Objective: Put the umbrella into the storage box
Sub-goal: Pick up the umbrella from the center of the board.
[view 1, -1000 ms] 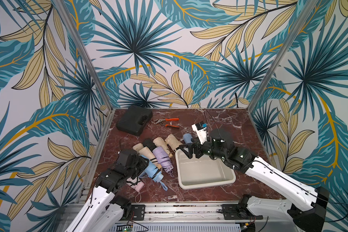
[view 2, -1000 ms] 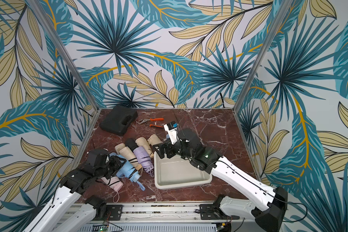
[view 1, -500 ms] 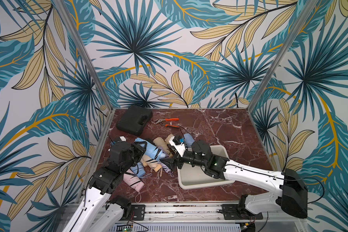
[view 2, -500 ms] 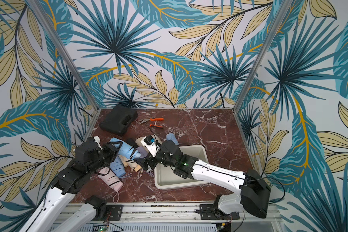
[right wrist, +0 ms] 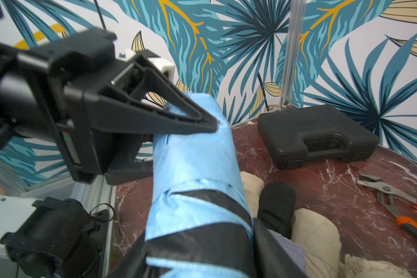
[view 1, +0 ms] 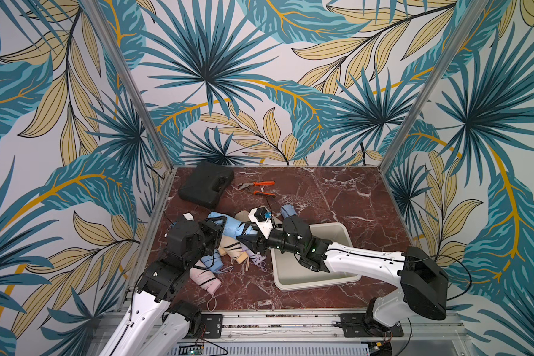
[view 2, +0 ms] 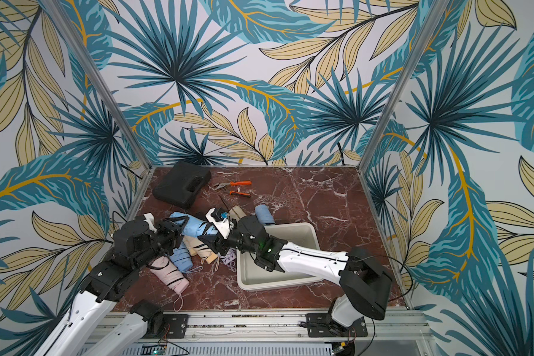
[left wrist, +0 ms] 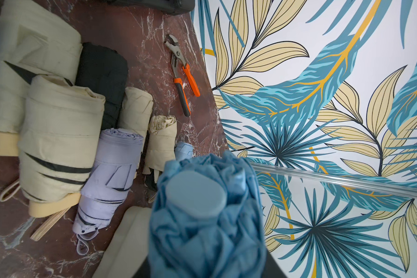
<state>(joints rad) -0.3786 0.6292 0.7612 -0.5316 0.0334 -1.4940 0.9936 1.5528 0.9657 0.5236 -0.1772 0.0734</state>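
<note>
A light-blue folded umbrella [view 1: 231, 227] [view 2: 195, 225] with black stripes hangs above the pile, left of the storage box. My left gripper [view 1: 219, 226] [view 2: 179, 226] is shut on one end; its cap end [left wrist: 198, 192] fills the left wrist view. My right gripper [view 1: 248, 241] [view 2: 208, 241] [right wrist: 198, 252] is closing on the other end, its black fingers [right wrist: 270, 240] around the striped cloth [right wrist: 193, 156]. The left finger [right wrist: 154, 115] lies on the far part. The white storage box [view 1: 346, 231] [view 2: 310, 229] lies under the right arm, and its visible floor is bare.
Several folded umbrellas lie left of the box: beige [left wrist: 58, 134], lilac [left wrist: 113, 168], black [left wrist: 101, 72], pink [view 1: 204, 277], and another pale blue one [view 1: 287, 211]. A black moulded case [view 1: 205, 185] and orange-handled pliers [view 1: 259, 188] lie at the back.
My right arm swung left from over the box to the blue umbrella and its jaws began to close on it. My left gripper lifted that umbrella toward the right arm.
</note>
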